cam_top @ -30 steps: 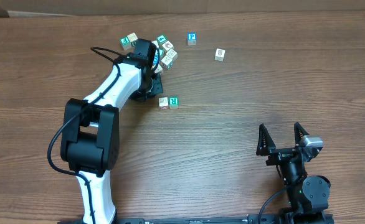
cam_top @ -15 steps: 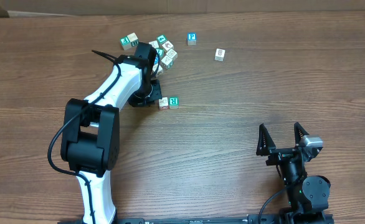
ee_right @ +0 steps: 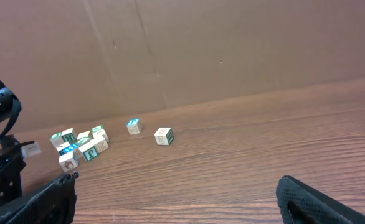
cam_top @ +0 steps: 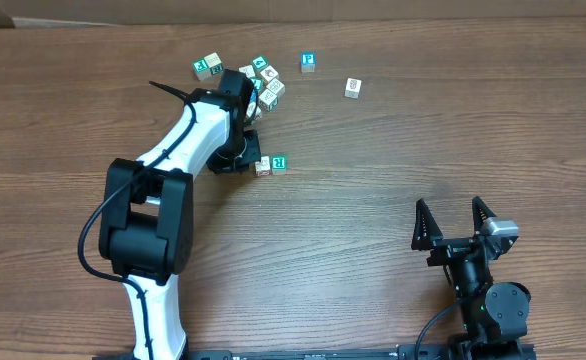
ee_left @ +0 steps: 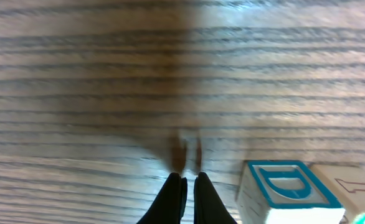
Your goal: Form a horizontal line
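Two wooden cubes lie side by side, a red-marked cube (cam_top: 263, 166) and a green "R" cube (cam_top: 280, 162); they are all I see of a horizontal line. My left gripper (cam_top: 247, 162) is shut and empty, low over the table just left of the red-marked cube. In the left wrist view its fingertips (ee_left: 187, 186) are pressed together, with a blue "D" cube face (ee_left: 288, 198) to their right and a pale cube (ee_left: 357, 186) beyond. My right gripper (cam_top: 457, 222) stands open and empty at the near right, far from the cubes.
A loose cluster of several cubes (cam_top: 265, 85) lies behind the left wrist. Single cubes sit to the right of the cluster. A cardboard wall (ee_right: 201, 50) backs the table.
The left gripper has come away from the cluster toward the near side and now sits beside the red-marked cube. The cubes and the right arm have not moved.
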